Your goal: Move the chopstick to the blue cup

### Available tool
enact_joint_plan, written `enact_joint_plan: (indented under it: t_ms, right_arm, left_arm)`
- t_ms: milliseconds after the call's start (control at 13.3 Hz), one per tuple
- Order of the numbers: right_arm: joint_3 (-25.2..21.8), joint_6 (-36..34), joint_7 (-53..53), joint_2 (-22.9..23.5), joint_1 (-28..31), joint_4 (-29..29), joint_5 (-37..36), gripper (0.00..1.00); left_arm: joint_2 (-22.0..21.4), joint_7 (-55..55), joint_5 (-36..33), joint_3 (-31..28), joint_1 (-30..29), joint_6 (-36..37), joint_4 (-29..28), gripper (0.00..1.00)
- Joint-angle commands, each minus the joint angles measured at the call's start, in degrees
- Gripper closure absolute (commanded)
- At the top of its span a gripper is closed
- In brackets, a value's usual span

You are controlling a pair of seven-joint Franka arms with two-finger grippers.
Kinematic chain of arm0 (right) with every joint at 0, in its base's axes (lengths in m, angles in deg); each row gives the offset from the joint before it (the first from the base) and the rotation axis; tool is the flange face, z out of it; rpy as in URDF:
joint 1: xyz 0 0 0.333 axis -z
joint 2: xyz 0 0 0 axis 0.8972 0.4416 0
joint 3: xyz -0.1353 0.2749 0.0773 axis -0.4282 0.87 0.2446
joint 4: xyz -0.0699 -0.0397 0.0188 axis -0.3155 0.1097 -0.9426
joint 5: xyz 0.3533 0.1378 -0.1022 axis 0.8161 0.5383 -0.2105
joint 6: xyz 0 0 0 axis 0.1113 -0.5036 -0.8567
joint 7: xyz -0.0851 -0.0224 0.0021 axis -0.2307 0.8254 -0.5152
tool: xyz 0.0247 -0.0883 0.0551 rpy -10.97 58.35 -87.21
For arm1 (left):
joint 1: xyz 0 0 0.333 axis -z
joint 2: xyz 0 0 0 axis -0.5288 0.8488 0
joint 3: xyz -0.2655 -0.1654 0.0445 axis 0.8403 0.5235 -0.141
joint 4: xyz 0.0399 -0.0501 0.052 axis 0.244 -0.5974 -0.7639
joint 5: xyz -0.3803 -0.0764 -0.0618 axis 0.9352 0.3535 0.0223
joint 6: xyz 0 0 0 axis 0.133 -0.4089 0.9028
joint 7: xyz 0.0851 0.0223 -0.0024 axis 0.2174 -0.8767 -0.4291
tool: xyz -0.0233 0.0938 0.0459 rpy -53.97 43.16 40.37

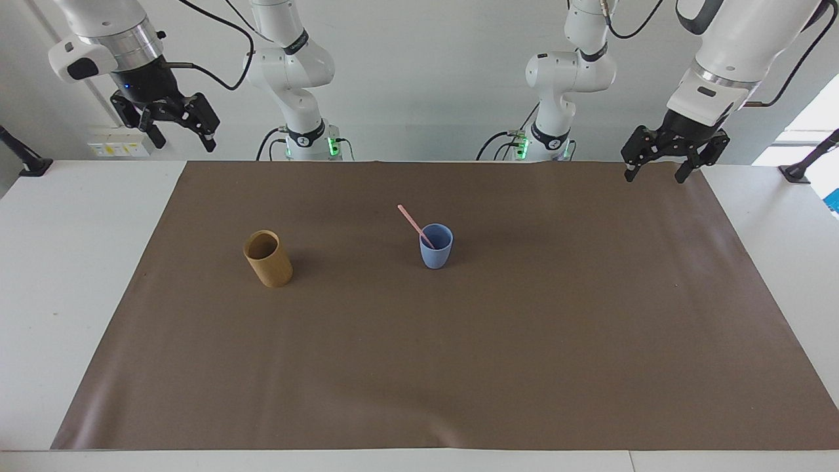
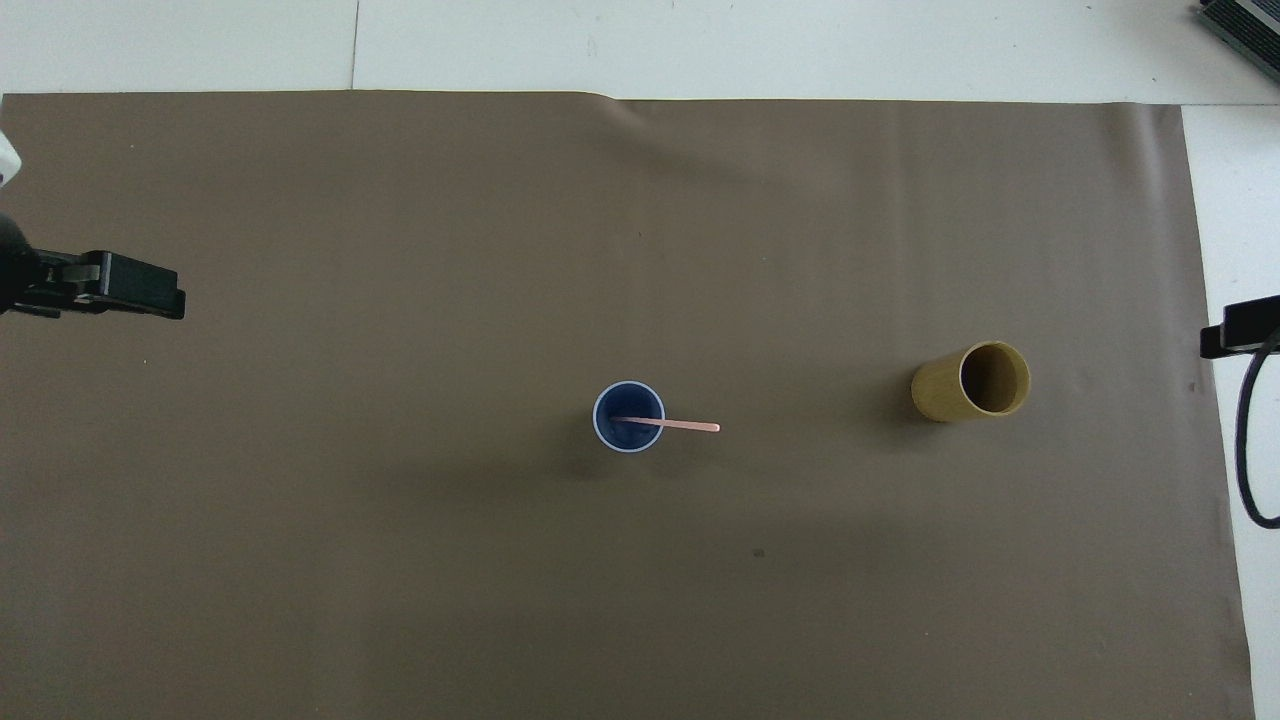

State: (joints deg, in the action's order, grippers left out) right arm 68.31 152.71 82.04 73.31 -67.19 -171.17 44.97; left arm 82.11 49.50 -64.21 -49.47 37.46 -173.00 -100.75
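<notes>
The blue cup (image 1: pixel 436 246) (image 2: pixel 629 416) stands upright in the middle of the brown mat. The pale-pink chopstick (image 1: pixel 413 225) (image 2: pixel 678 425) stands in it, leaning toward the right arm's end of the table, its upper part sticking out over the rim. My right gripper (image 1: pixel 180 133) (image 2: pixel 1240 327) hangs open and empty high over the table's corner near its base. My left gripper (image 1: pixel 657 172) (image 2: pixel 140 288) hangs open and empty over the mat's edge at its own end, where the arm waits.
A tan-brown cylindrical cup (image 1: pixel 267 258) (image 2: pixel 972 381) stands upright on the brown mat (image 1: pixel 459 367), toward the right arm's end. White tabletop (image 1: pixel 59 262) borders the mat. A dark device (image 2: pixel 1245 22) sits at the table's corner farthest from the robots.
</notes>
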Motion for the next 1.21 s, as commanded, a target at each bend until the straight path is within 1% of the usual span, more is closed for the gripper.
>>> enact_joint_plan:
  t_ms: [0,226,377,1131]
  right_arm:
    - [0.7,0.6,0.7,-0.4,-1.5,-0.3,-0.5,0.0]
    - [0.7,0.7,6.1,-0.9,-1.5,-0.9,-1.8,0.0]
    - [0.7,0.7,6.2,-0.9,-1.8,-1.0,-1.7,0.0]
    - [0.7,0.0,5.6,-1.0,-1.8,-1.1,-2.1,0.0]
  left_arm:
    - [0.1,-0.5,-0.2,0.5,-0.8,3.2,1.4,0.0]
    - [-1.0,-0.9,-0.3,0.5,-0.7,5.8,1.6,0.0]
    - [-2.0,-2.3,-0.3,0.4,-0.7,8.0,1.5,0.0]
    - [-2.3,-2.9,0.1,0.3,-0.8,7.7,1.0,0.0]
